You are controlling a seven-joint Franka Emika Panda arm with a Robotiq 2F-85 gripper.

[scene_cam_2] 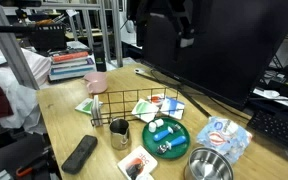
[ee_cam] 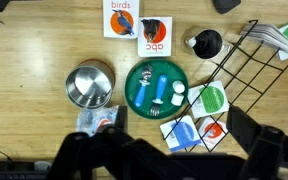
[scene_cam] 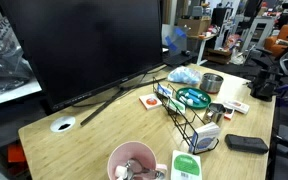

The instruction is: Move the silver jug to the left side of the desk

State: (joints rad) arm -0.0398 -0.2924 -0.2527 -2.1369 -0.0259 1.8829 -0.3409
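The claw (ee_cam: 174, 140) is hovering high above the tabletop (ee_cam: 34, 50), jaws spread wide (holding nothing). The silver jug (ee_cam: 206, 43) is standing beside the wire rack (ee_cam: 246, 60).

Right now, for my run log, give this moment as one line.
hand: open, empty, above desk | jug: upright beside wire rack, untouched

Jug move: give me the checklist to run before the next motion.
1. Jug upright: ok.
2. Gripper open and empty: ok.
3. Gripper centred over jug: not ok; the wrist view centres on the green plate, with the jug off to the upper right.
4. Room between jug and rack: cannot tell; they stand very close.
5. Drop spot on desk: cannot tell.
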